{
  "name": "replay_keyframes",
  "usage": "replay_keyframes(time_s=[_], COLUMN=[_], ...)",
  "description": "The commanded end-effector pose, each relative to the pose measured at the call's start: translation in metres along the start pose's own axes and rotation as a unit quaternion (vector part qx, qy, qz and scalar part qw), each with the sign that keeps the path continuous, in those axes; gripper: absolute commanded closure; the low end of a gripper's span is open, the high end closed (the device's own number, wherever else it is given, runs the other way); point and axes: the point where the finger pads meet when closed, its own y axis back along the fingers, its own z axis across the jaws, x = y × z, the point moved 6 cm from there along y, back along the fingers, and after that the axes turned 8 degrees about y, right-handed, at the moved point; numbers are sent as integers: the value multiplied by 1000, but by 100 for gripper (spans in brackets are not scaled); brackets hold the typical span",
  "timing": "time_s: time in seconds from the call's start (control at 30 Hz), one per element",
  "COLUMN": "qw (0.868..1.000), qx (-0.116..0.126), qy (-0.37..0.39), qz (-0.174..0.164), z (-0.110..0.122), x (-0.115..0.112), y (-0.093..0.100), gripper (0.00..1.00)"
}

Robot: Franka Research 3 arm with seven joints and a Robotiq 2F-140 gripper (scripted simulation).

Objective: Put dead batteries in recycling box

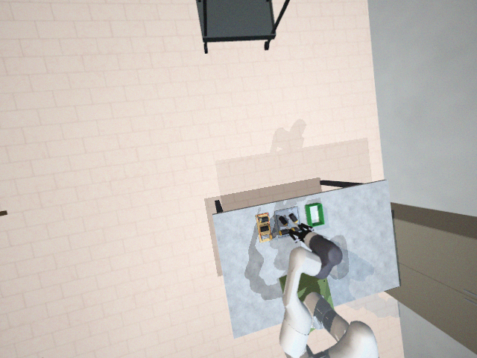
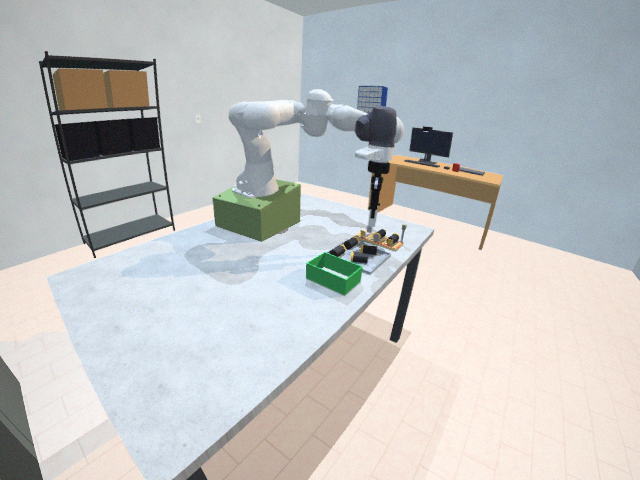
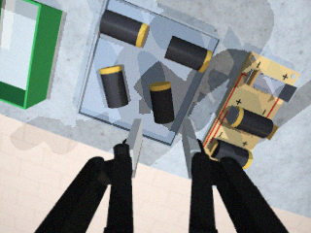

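Observation:
A grey tray [image 3: 146, 73] holds several black batteries with yellow ends, among them one at the near middle [image 3: 161, 102] and one to its left [image 3: 115, 86]. A yellow holder board [image 3: 248, 116] at the right carries two more batteries [image 3: 250, 121] [image 3: 232, 151]. The green recycling box [image 3: 29, 53] stands upright at the left and looks empty. My gripper [image 3: 161, 129] hovers above the tray's near edge, fingers partly apart, nothing between them. It also shows in the exterior view [image 2: 370, 224], pointing straight down. A small bulb post [image 2: 402, 236] stands beside the holder; I cannot tell if it is lit.
The tray, holder and box [image 2: 333, 272] sit close to the table's far edge [image 2: 413, 242]. The arm's green base block [image 2: 256, 208] stands at the back. A wooden desk [image 2: 444, 178] and a shelf [image 2: 105, 149] stand away from the table.

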Motion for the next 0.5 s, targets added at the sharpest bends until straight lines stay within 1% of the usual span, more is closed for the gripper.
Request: replay_keyframes(time_s=[0.0, 0.13, 0.2, 0.33, 0.4, 0.47], qw=[998, 998, 998, 998, 998, 998], qx=[0, 0, 0, 0, 0, 0], qy=[63, 63, 63, 63, 63, 63], qz=[0, 0, 0, 0, 0, 0], z=[0, 0, 0, 0, 0, 0], x=[-1, -1, -1, -1, -1, -1], y=[1, -2, -16, -61, -70, -71], gripper=[71, 71, 71, 71, 71, 71])
